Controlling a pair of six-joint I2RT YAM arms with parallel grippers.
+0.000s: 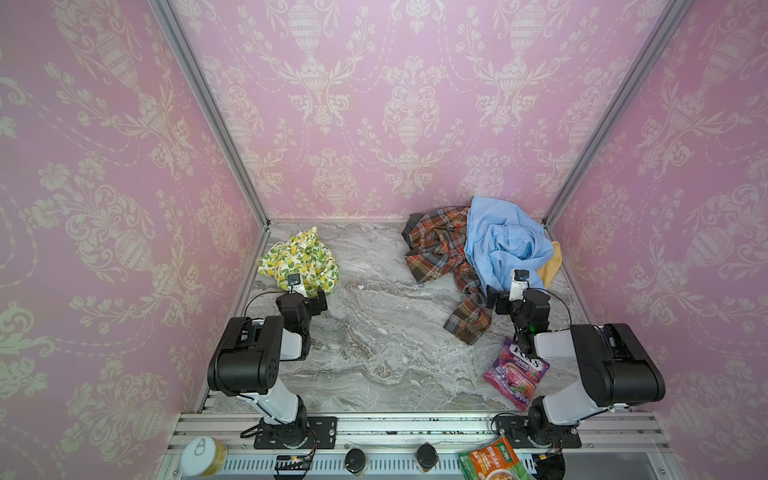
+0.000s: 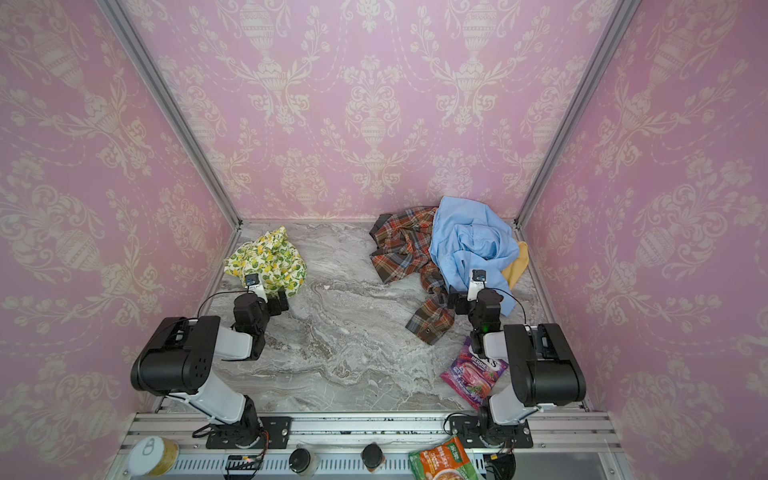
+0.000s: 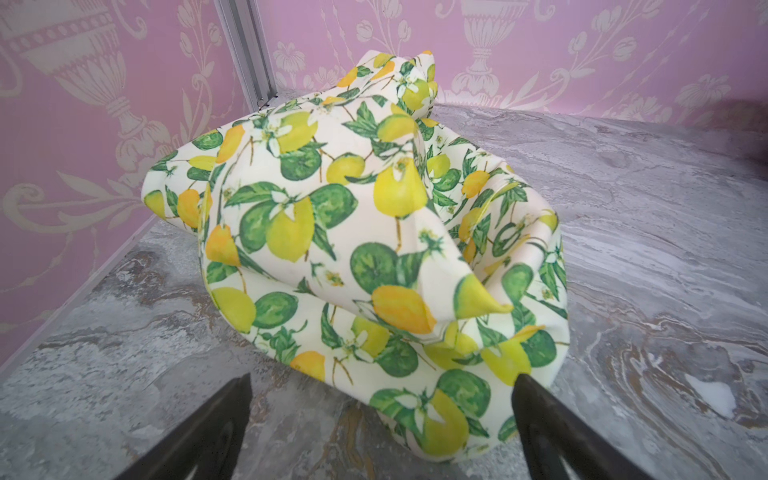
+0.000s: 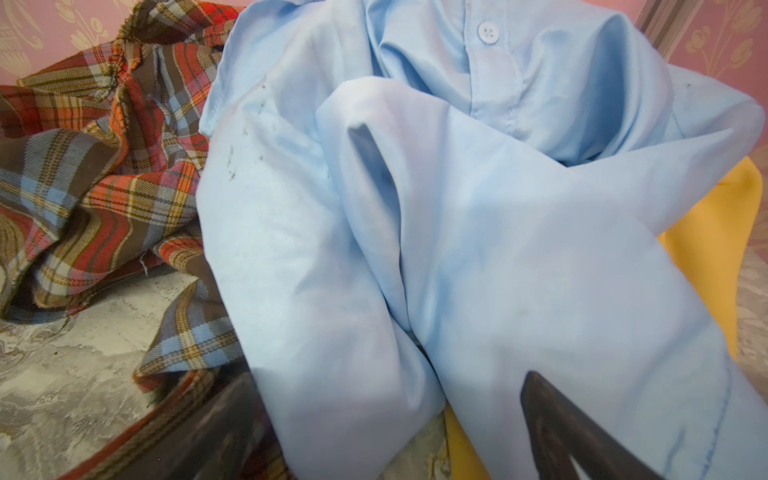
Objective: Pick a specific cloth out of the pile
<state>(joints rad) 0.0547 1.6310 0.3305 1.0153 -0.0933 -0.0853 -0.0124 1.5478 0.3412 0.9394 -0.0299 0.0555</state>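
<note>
Cloth: the lemon-print cloth (image 1: 299, 262) lies crumpled on its own at the left of the table (image 1: 374, 340), near the back left corner. It sits left of centre in both top views and fills the middle of the left wrist view.
Pile: the pile (image 1: 478, 253) sits right of centre against the back wall, well apart from the cloth.
Pile contents: a blue shirt (image 1: 503, 241) lies over a plaid shirt (image 1: 436, 249), and a mustard piece (image 1: 550, 266) peeks out at its right edge.
Left gripper: my left gripper (image 3: 382, 378) is spread wide and holds nothing. The cloth's near edge lies between my two fingers. One tip shows against that edge, and I cannot tell whether it touches.
Right gripper: my right gripper (image 4: 386, 378) is also spread wide and empty, at the near edge of the blue shirt.
Step in hand: I judge the cloth is out of the pile, so the task looks done or nearly so.
Doing it well: if I grip again, I should close on a raised fold, not the flat hem, with the tips just off the table. My right fingers should stay clear of the shirts so nothing drags.
Writing: the purple candy bag (image 1: 517, 370) at lower right reads "BERRIES" under a larger word that looks like "FOX'S". The green and orange packet (image 1: 492, 461) at the bottom edge has print too small to read.
</note>
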